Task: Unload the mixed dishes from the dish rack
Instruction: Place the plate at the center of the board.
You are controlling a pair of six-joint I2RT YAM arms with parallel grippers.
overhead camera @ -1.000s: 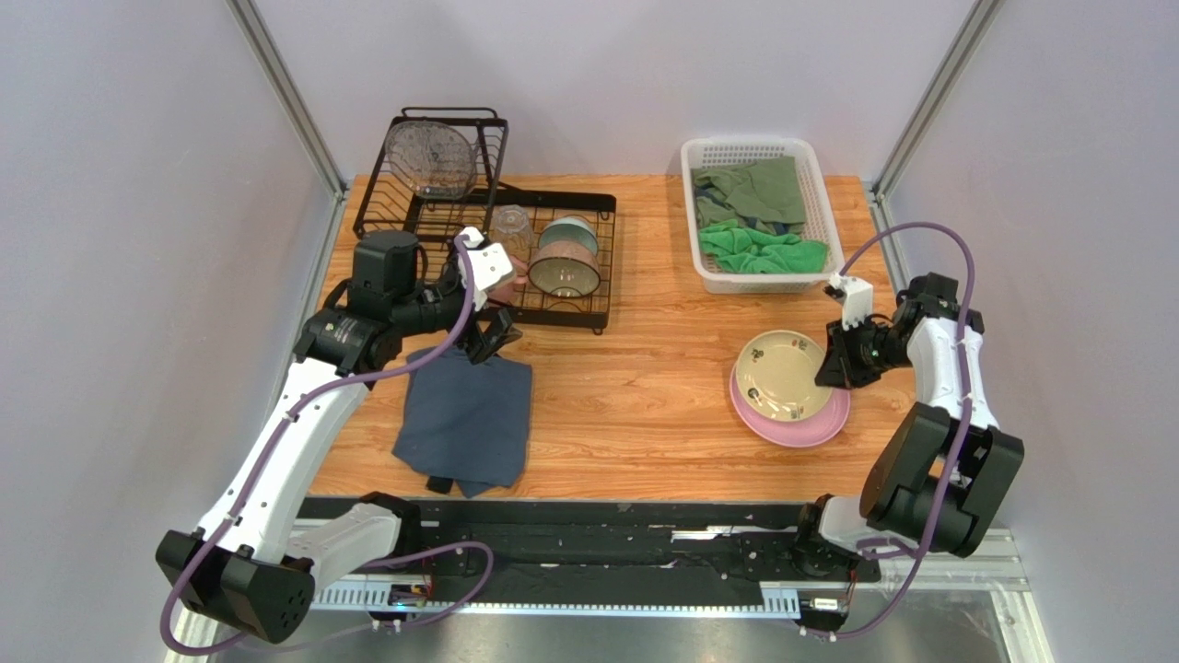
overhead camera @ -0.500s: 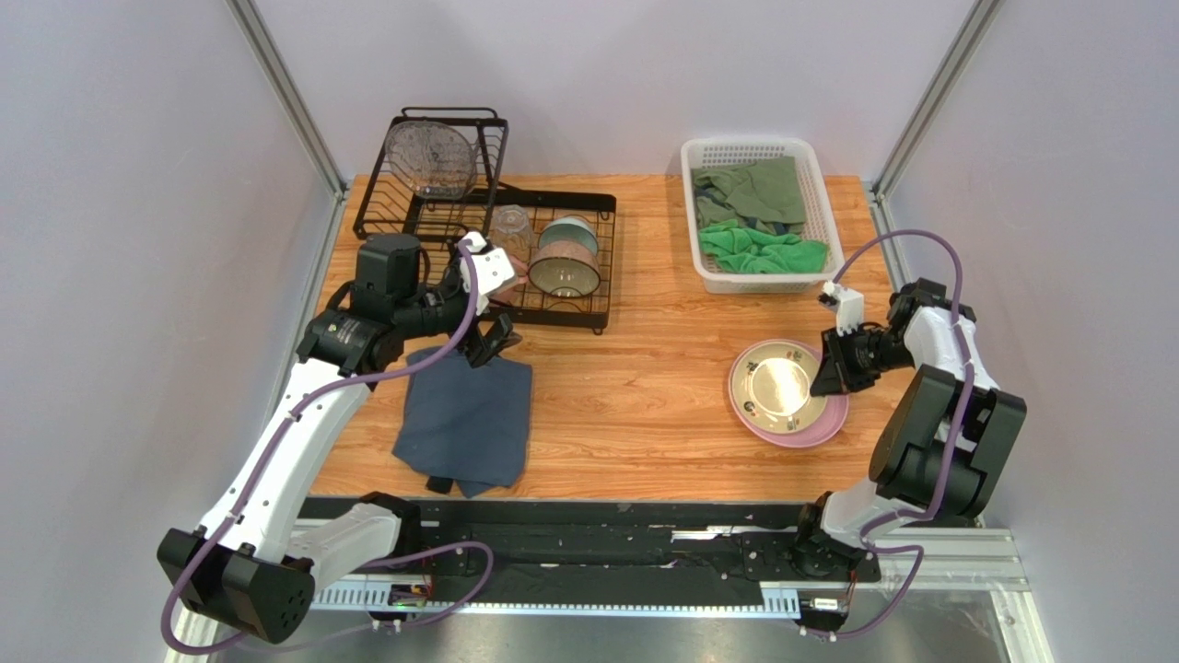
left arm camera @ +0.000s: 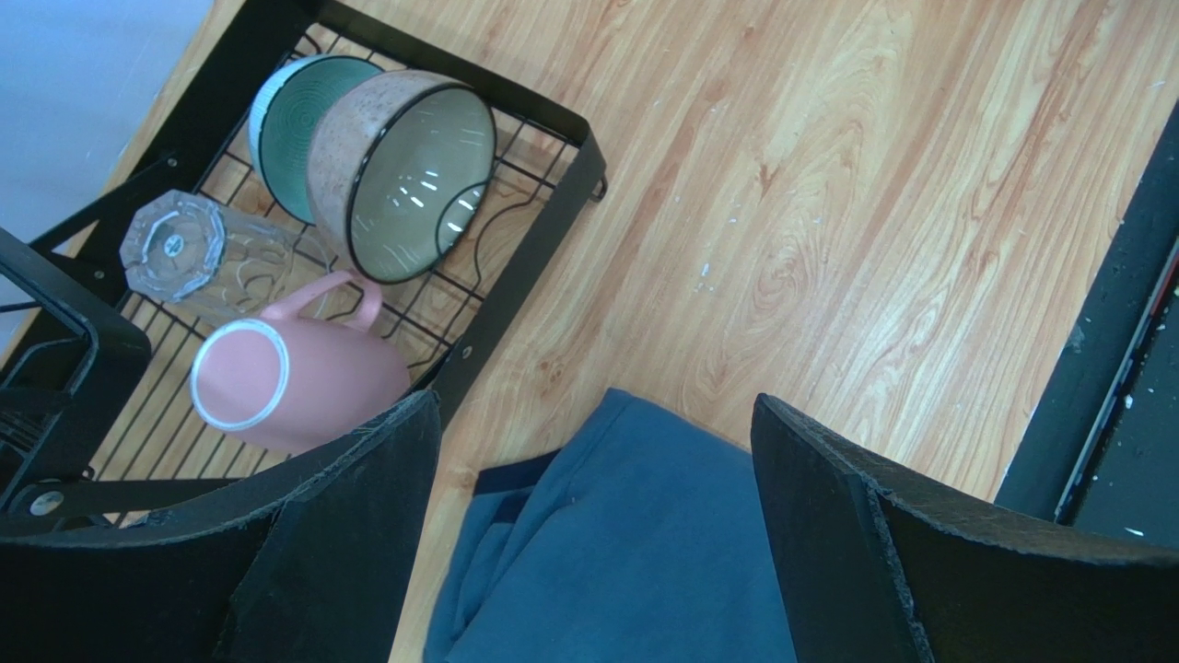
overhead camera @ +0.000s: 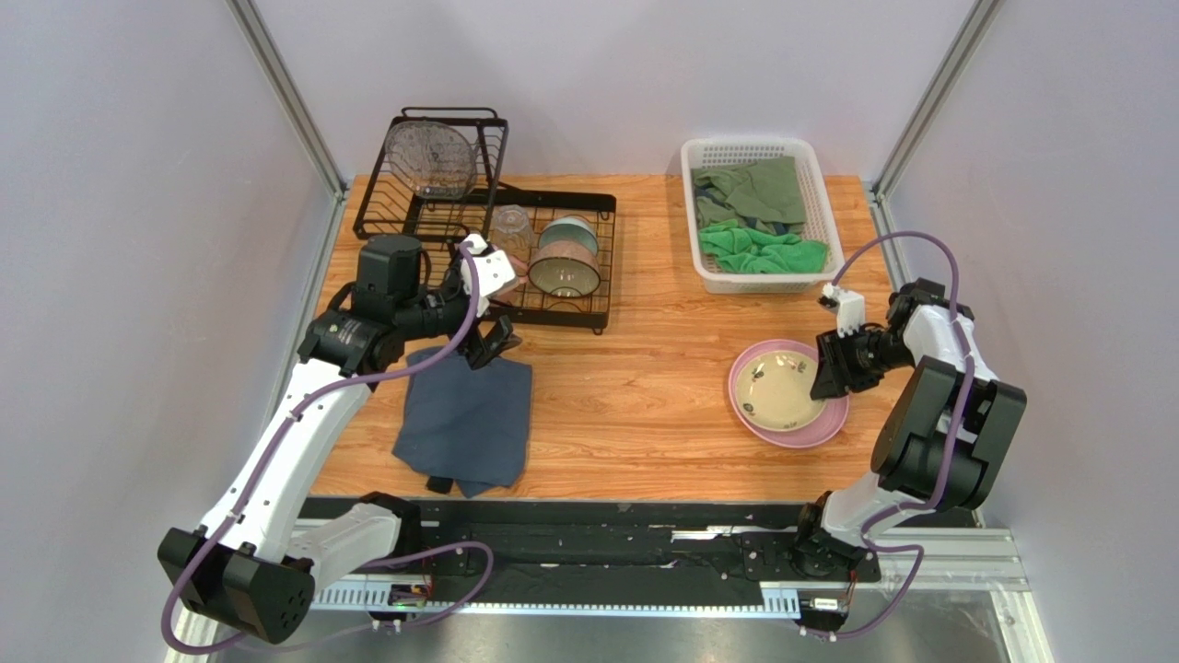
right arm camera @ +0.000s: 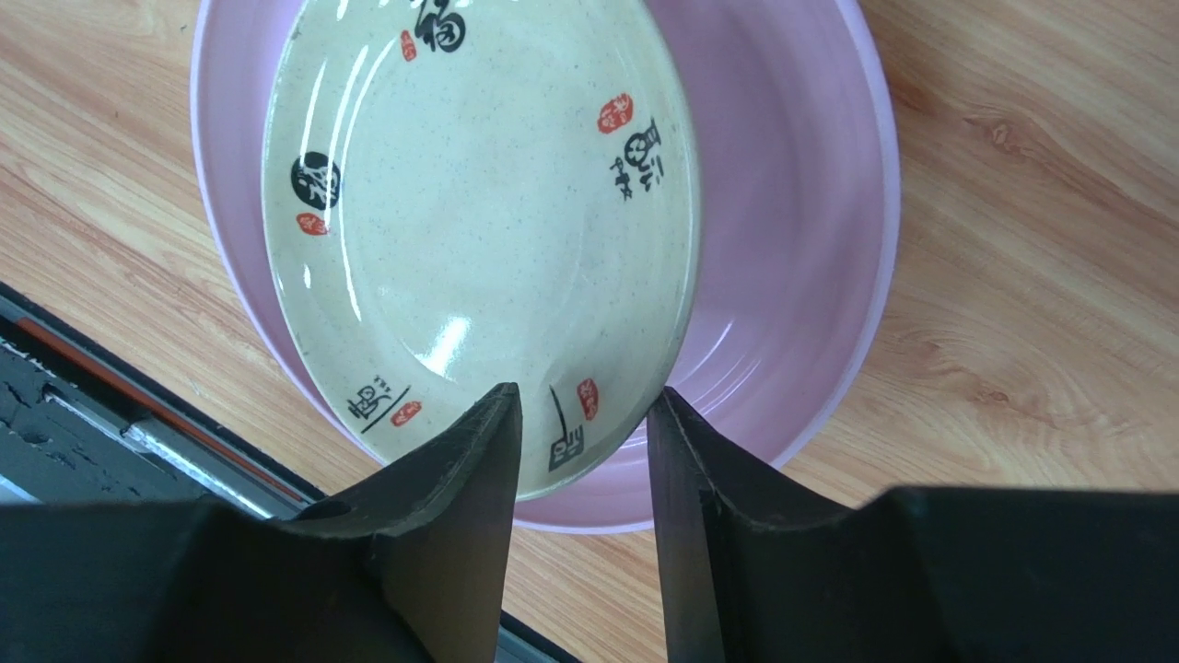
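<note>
Wood table (overhead camera: 637, 401) first, then the black wire dish rack (left arm camera: 523, 263) at its far left, and well apart from it, at the near right, the pink plate (right arm camera: 803, 276) lying flat and face up. Inside it, a little off centre, sat the smaller cream plate (right arm camera: 485, 235), also face up; being round, neither had a long axis to speak of. My right gripper (right arm camera: 581, 415) straddled the cream plate's right rim with its fingers narrowly parted and a gap on either side, so I judged the step in hand to be the release of that plate. The next move called for backing off the rim without dragging it. My left gripper (left arm camera: 595, 428) hung wide and empty above the blue cloth (left arm camera: 623, 553), just beside the rack. On the lower tray the bowl (left arm camera: 401, 173) lay on its side, its mouth facing the near edge. The pink mug (left arm camera: 284, 387) lay flat too, long axis across the tray, handle toward the bowl. Beside it was the glass (left arm camera: 194, 249), tipped over. The mug looked like my left gripper's likeliest pick.
</note>
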